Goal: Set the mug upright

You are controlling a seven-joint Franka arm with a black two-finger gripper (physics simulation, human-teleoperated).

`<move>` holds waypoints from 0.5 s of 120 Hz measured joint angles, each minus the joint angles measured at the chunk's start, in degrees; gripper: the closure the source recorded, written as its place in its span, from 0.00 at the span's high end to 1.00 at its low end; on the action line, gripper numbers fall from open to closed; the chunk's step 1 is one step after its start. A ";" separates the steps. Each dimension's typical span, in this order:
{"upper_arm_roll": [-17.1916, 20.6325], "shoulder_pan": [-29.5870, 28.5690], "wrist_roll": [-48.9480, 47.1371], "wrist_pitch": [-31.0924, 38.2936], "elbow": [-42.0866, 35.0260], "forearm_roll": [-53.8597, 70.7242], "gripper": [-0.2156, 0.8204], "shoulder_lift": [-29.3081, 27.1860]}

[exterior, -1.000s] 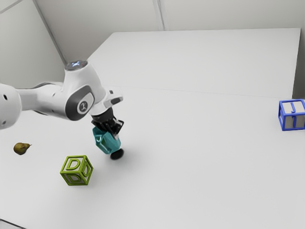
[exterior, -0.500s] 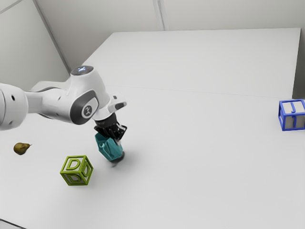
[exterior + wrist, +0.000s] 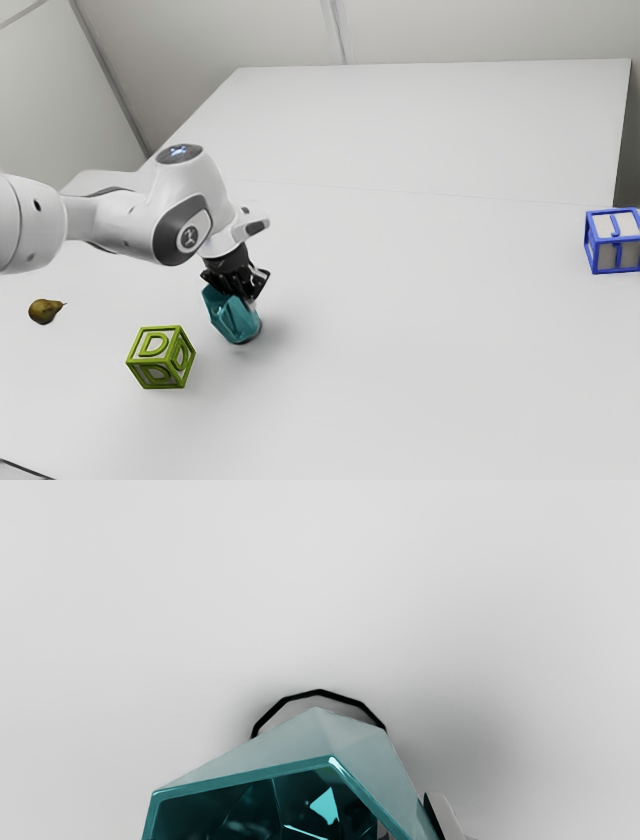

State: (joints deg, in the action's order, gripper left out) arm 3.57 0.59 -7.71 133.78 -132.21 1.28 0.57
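In the exterior view, the gripper (image 3: 241, 291) pinches the one mug's (image 3: 236, 322) wall at the clock's centre, roughly upright, base contact unclear. Of two blocks, the green block (image 3: 161, 358) crowds eight o'clock; one pear (image 3: 44, 311) lies farther, nine; the blue block (image 3: 613, 241), well apart, near three. Open table (image 3: 390, 380) spreads four to six, far edge twelve to two.

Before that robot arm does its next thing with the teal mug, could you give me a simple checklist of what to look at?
1. Gripper closed on the mug: ok, it has hold of the wall.
2. Mug's opening facing upward: ok, the wrist view looks down into it.
3. Mug perfectly straight: cannot tell; a slight lean is possible.
4. Base flat on the table: cannot tell; it looks close to the surface.
5. Gap between mug and green block: ok.
6. Mug released: not ok, the gripper holds it.
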 joint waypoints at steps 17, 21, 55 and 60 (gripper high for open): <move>0.00 0.04 -0.31 0.04 0.00 0.09 0.06 0.20; 0.01 0.05 -0.38 0.05 0.00 0.11 0.06 0.17; 0.05 0.13 -0.29 0.03 0.00 -0.18 0.22 -0.58; 0.09 0.11 -0.27 0.03 0.00 -0.19 0.24 -0.81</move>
State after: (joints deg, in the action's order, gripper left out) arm 3.66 0.70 -7.98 133.80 -132.21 1.08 -0.23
